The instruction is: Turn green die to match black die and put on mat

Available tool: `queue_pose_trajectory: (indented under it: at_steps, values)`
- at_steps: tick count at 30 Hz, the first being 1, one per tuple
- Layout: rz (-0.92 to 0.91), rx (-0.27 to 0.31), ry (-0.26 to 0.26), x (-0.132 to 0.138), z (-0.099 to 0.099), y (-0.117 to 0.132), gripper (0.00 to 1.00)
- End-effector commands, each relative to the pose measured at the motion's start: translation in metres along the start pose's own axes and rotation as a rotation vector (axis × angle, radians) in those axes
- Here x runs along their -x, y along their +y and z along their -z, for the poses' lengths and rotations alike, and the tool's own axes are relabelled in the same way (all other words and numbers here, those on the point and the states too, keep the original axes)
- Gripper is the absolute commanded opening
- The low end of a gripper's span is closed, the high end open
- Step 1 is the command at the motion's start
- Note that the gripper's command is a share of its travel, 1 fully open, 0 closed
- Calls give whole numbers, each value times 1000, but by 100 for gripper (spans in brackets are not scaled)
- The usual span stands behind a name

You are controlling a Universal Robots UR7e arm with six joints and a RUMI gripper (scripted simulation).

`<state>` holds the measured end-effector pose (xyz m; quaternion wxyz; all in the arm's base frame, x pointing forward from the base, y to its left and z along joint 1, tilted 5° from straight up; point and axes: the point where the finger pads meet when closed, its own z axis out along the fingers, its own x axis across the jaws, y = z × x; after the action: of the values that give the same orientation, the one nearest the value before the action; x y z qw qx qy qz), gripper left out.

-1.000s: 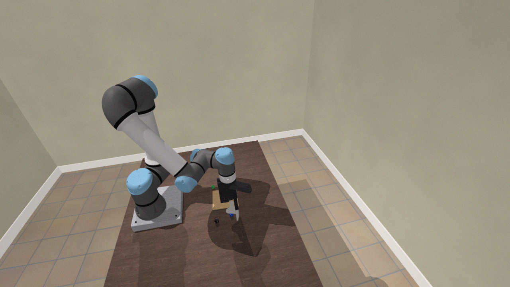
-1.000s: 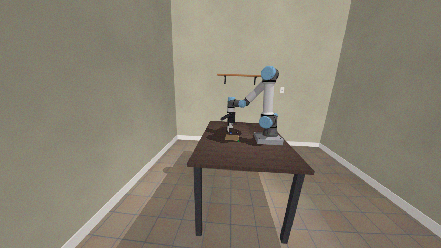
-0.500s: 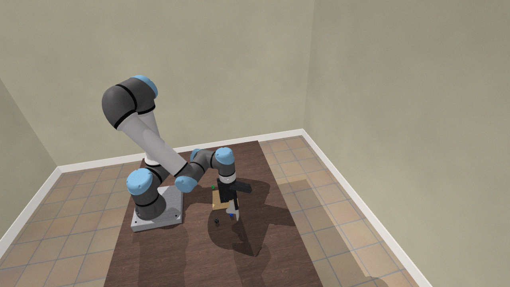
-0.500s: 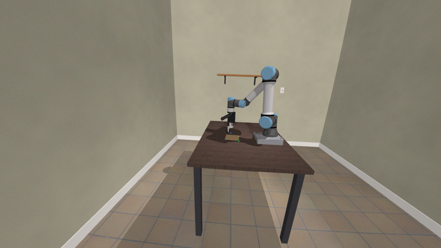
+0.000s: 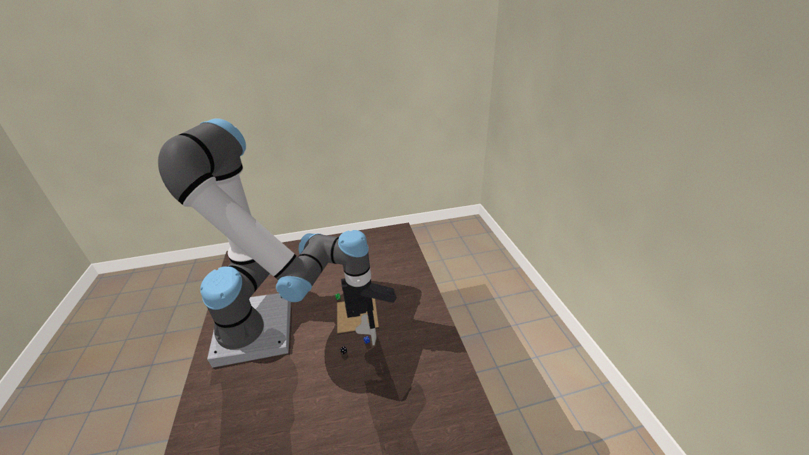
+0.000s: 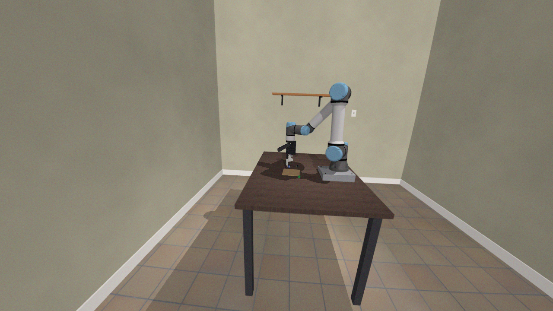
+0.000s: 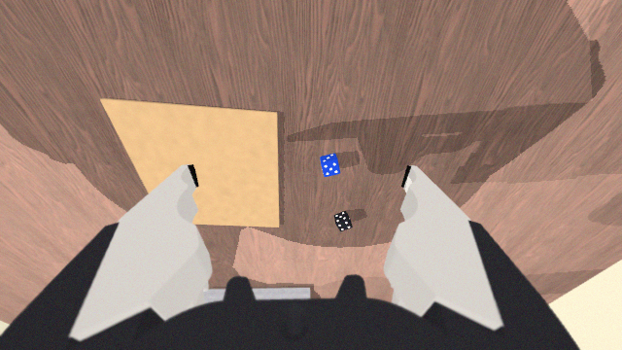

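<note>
Under beige walls (image 5: 316, 102) (image 6: 324, 46), on a dark wooden tabletop (image 5: 316, 407) (image 6: 309, 195). In the exterior view, near the right edge, the robot's grey base plate (image 5: 271, 322) (image 6: 338, 177). Nearer the left edge, a tan mat (image 5: 346, 324) (image 6: 291, 172) (image 7: 228, 146), roughly squared to the near edge. Just beside its corner toward the tabletop's near right corner, off the mat, the green die (image 5: 337, 296) (image 6: 298, 176): cube-shaped, without a distinct long axis; facing and top number too small to tell. On the mat's far-edge side, a blue die (image 5: 366, 340) (image 6: 289, 166) (image 7: 329, 164) and, more toward the right edge, the black die (image 5: 343, 350) (image 6: 298, 166) (image 7: 343, 221). Above the tabletop, pointing down, the gripper (image 5: 367, 337) (image 6: 288, 163) (image 7: 302, 166), jaws wide, holding nothing.
</note>
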<state>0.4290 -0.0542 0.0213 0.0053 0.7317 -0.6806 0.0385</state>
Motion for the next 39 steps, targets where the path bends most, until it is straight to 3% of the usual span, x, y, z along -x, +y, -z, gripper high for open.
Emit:
queue_pose_trajectory:
  at_steps: [1,28,39]
  values:
    - [0,-1,1,19,1,6,100]
    - [0,-1,1,154,0,54,100]
    - [0,-1,1,187,0,65,100]
